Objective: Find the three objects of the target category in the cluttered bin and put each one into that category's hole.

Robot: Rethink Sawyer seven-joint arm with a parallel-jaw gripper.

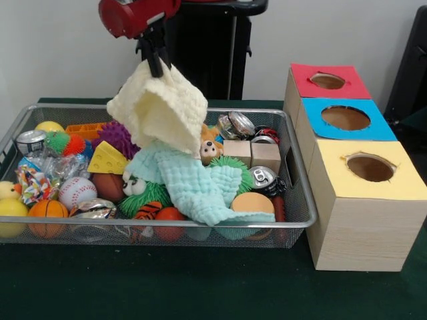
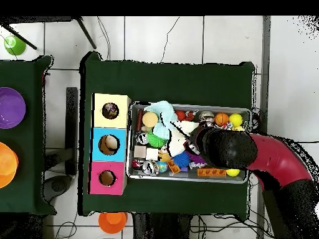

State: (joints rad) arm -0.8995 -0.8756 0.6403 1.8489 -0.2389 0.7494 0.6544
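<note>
The wire mesh bin [image 1: 160, 241] is full of toys, and it also shows in the overhead view [image 2: 187, 104]. My gripper [image 1: 155, 65] hangs above the bin's back middle, shut on a cream cloth [image 1: 160, 107] that it holds up, with the cloth's lower edge hanging just over the clutter. One ruffled patterned bundle [image 1: 32, 184] lies at the bin's left end, well left of the gripper. I see no other such bundle; any others are hidden. The yellow-topped box's hole [image 1: 370, 167] is to the right of the bin, at the near end of the row of boxes, and it also shows in the overhead view [image 2: 111, 111].
A mint cloth [image 1: 195, 185] is draped over the bin's middle. Around it are balls, spiky fuzzy balls [image 1: 117, 138], cans [image 1: 261, 177], wooden blocks [image 1: 265, 157] and a cheese wedge [image 1: 109, 159]. The blue-topped hole [image 1: 345, 118] and the red-topped hole [image 1: 327, 81] lie behind the yellow one.
</note>
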